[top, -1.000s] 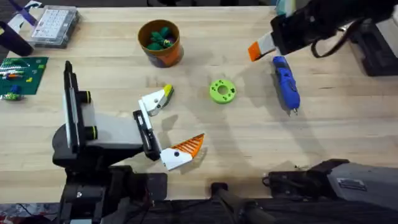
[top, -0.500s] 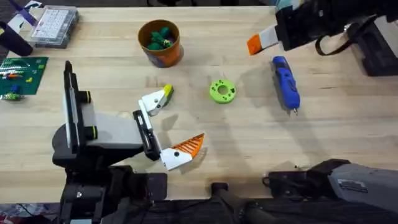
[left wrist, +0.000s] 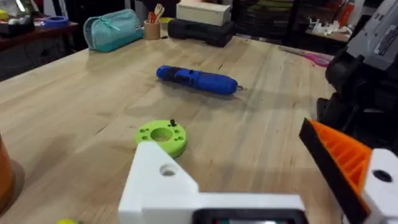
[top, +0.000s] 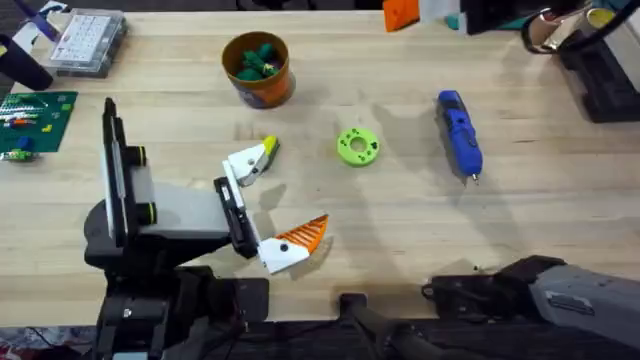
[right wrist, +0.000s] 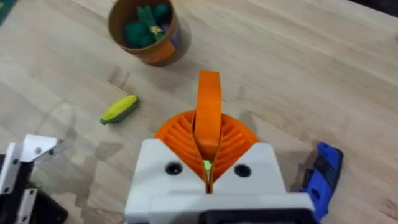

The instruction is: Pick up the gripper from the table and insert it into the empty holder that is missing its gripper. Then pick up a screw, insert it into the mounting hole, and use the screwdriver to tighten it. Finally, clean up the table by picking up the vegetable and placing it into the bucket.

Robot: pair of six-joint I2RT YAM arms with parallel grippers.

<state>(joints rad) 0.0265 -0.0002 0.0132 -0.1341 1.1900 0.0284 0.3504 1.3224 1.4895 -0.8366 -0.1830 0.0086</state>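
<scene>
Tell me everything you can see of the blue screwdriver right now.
The screwdriver is a blue pen-shaped tool, plastic by its look, with a thin metal bit at one end. It lies flat on the wooden table, to the right of the green disc, its bit pointing toward the robot's side and slightly right. Nothing touches it but the table. The left wrist view shows it lying lengthwise beyond the green disc, bit end toward the right arm.

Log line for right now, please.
right gripper shut, at table's far edge | screwdriver lying on table, untouched | yellow vegetable on table | bucket upright
</scene>
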